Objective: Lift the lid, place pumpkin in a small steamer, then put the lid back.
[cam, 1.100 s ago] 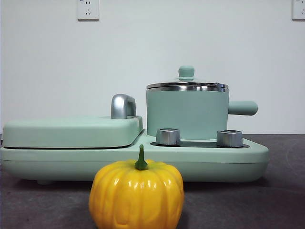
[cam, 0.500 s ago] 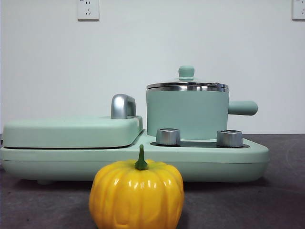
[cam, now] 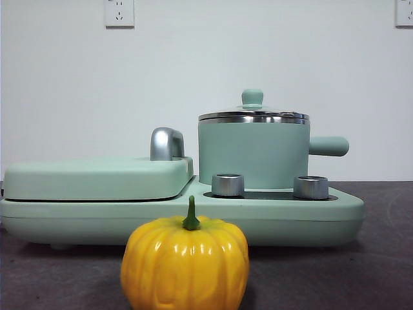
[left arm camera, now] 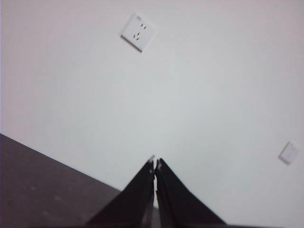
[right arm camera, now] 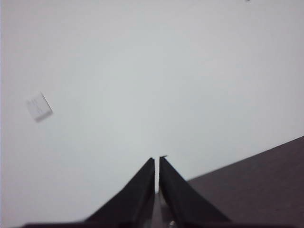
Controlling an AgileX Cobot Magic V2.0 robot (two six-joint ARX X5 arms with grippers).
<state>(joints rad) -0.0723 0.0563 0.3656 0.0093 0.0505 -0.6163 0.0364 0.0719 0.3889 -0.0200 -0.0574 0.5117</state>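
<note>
The yellow-orange pumpkin with a green stem stands on the dark table, near the front view's lower edge. Behind it the small mint-green steamer sits on the right part of the cooker, side handle pointing right. The lid, steel-rimmed with a mint knob, rests on the steamer. Neither arm shows in the front view. My left gripper is shut and empty, facing the white wall. My right gripper is shut and empty, also facing the wall.
The wide mint-green cooker base spans the table, with a flat grill cover and chrome handle on its left. Two steel knobs stand in front of the steamer. Wall sockets are on the white wall.
</note>
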